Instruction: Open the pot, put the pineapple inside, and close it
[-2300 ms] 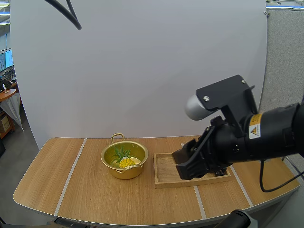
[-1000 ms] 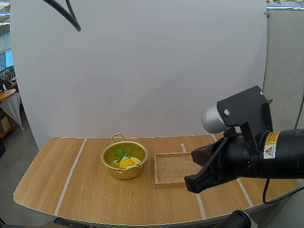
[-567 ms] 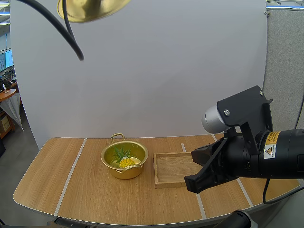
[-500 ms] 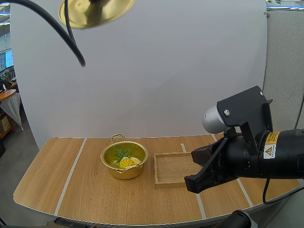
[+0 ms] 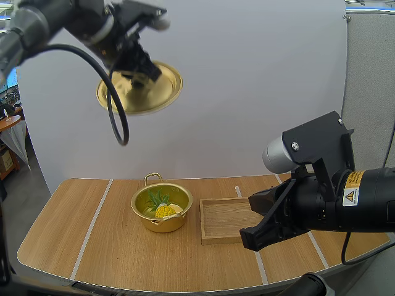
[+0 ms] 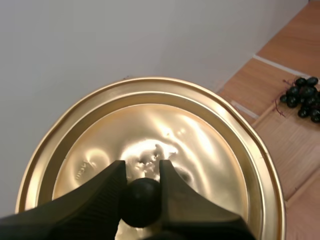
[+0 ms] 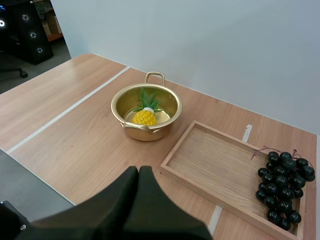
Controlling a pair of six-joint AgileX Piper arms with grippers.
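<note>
left hand [image 5: 137, 78] holds lid [image 5: 147, 98] aloft, well above open pot [image 5: 162, 224]; pineapple [image 5: 164, 211] inside pot.

The pineapple [image 5: 164, 210] lies in the pot [image 5: 162, 226], left of the tray [image 5: 220, 216] bearing grapes [image 7: 281, 188]; the lid [image 5: 155, 97] hangs above.

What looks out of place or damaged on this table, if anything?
Nothing stands out. The pineapple sits in the open pot, the grapes lie in the tray, and the left gripper holds the lid by its knob above the table.

Gold pot [image 5: 162, 224] open, upright on table [image 5: 111, 246], small pineapple [image 5: 164, 211] inside, gold lid [image 5: 155, 92] tilted high above
</note>
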